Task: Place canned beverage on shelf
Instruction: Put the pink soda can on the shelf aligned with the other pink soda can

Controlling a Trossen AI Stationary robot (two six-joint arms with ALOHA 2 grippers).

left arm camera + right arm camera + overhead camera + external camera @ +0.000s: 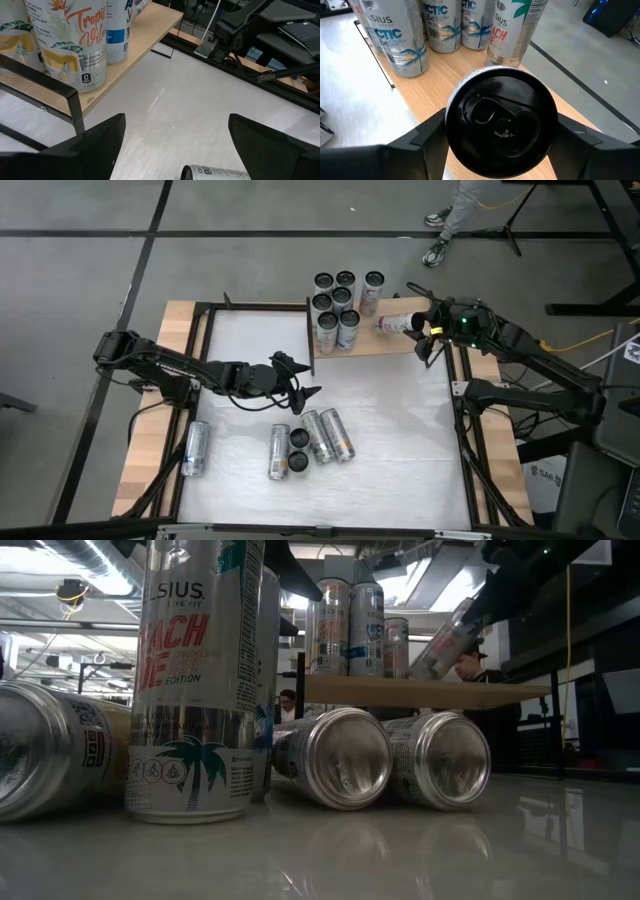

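Shelf: pale board on black posts, at twelve o'clock on the table; raised, so cans must be lifted over its edge and set down upright.
Standing cans: seven upright on the board's nine o'clock half, packed close in rows; bare wood kept toward three o'clock for the next arrival.
Loose cans: clustered at six o'clock of table centre, three lying flat and two upright among them; one more lying well apart at eight o'clock, near the edge; judged to be stock awaiting pickup.
Carried can: above the board's three o'clock end, tipped on its side; dark top faces the right wrist camera; probably needs turning upright before release.
Right gripper: clamped on the carried can, one finger each side of the body; poised over bare wood beside the standing cans.
Left gripper: jaws wide apart, holding nothing; near table centre, between shelf and loose cans, a lying can just ahead of it; judged ready for the next pick.
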